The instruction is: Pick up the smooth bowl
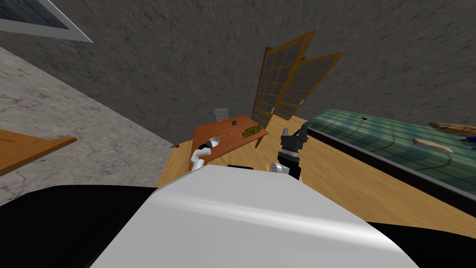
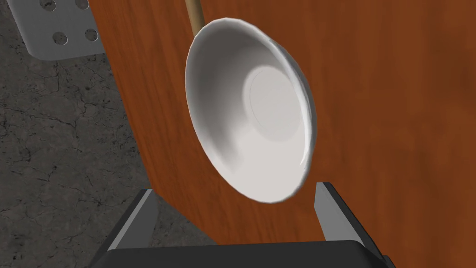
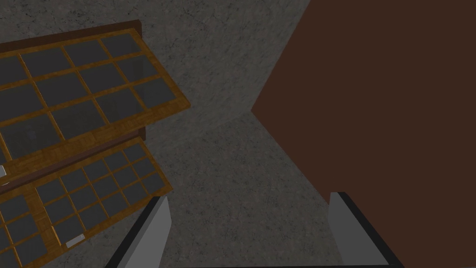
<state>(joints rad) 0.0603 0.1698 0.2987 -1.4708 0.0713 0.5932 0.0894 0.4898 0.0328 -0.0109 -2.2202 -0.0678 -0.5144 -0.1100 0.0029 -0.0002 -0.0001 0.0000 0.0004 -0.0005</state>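
Note:
A smooth white bowl (image 2: 253,111) lies on a reddish-brown wooden table (image 2: 395,116), close to the table's edge. In the head view the bowl (image 1: 214,141) is small, at the near left corner of the table (image 1: 228,135). My left gripper (image 2: 234,211) hovers just short of the bowl's near rim, open, with the rim between the lines of its two fingers and nothing held. My right gripper (image 1: 297,132) is raised to the right of the table, open and empty (image 3: 248,228).
A thin wooden stick (image 2: 194,16) lies on the table beyond the bowl. A small dark cube (image 1: 234,123) and a green object (image 1: 252,130) sit farther along. A perforated grey chair (image 1: 221,114) stands behind the table. Glazed wooden doors (image 1: 283,83) lean by the wall; a green-topped counter (image 1: 395,139) runs along the right.

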